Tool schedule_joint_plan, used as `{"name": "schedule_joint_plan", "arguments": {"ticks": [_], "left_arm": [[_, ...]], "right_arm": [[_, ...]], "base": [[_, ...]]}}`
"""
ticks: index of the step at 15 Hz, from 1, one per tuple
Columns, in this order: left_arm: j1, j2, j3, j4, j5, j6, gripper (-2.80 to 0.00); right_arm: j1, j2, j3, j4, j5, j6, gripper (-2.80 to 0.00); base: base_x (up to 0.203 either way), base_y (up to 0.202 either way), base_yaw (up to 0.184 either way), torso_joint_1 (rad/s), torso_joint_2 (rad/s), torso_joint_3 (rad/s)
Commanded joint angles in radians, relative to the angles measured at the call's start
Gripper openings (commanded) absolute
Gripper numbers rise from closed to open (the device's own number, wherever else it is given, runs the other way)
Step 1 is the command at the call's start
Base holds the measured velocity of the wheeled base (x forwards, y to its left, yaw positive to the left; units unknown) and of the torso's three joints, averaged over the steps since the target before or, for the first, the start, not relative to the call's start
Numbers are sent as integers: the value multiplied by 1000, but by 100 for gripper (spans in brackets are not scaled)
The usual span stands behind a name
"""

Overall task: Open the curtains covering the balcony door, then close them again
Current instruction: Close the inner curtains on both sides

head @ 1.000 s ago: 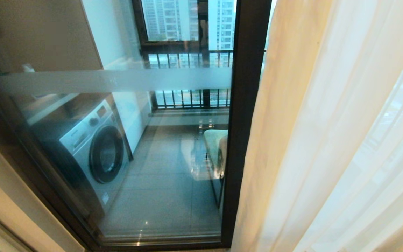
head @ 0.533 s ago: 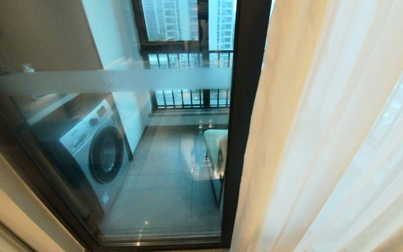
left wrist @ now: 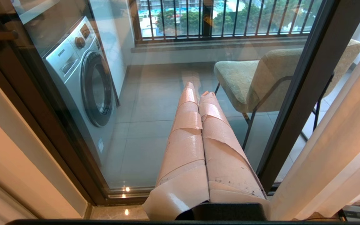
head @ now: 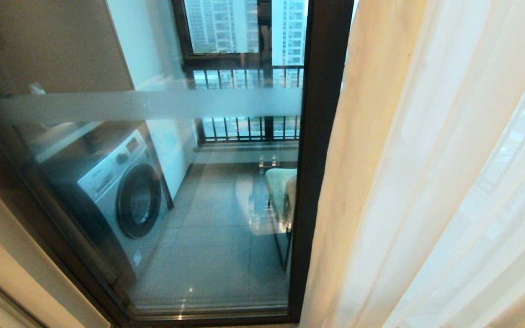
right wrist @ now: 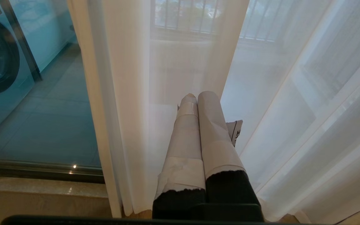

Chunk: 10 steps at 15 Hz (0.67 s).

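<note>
One washing machine (head: 121, 196), one chair (left wrist: 261, 78), two curtains (head: 381, 182): cream and sheer.

The head camera stands close to the balcony door (head: 321, 136), looking forward and steeply down through its glass; the curtains (head: 426, 182) fill the right half of its view, and neither arm shows there. The left wrist camera sits lower and nearer the floor, looking forward and down along the left gripper (left wrist: 198, 93) at the same glass pane. The right wrist camera, further right, looks along the right gripper (right wrist: 197, 97) into the curtain folds at close range. All three share the washing machine (head: 126, 200) beyond the glass on the far left; head and left wrist also share the chair (head: 280, 191) and the railing (head: 249, 73).
</note>
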Motion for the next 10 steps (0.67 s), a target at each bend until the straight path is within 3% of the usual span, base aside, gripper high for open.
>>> {"name": "schedule_joint_plan", "arguments": {"ticks": [1, 5, 10], "left_arm": [[0, 0, 0, -1, 1, 0, -280], [0, 0, 0, -1, 1, 0, -280], [0, 0, 0, -1, 3, -2, -280]], "right_arm": [[1, 1, 0, 0, 1, -1, -280], [0, 1, 0, 0, 1, -1, -280], [0, 1, 0, 0, 1, -1, -280]], "base": [[0, 0, 0, 0, 0, 0], [0, 23, -3, -2, 1, 0], [0, 177, -1, 4, 4, 4]]}}
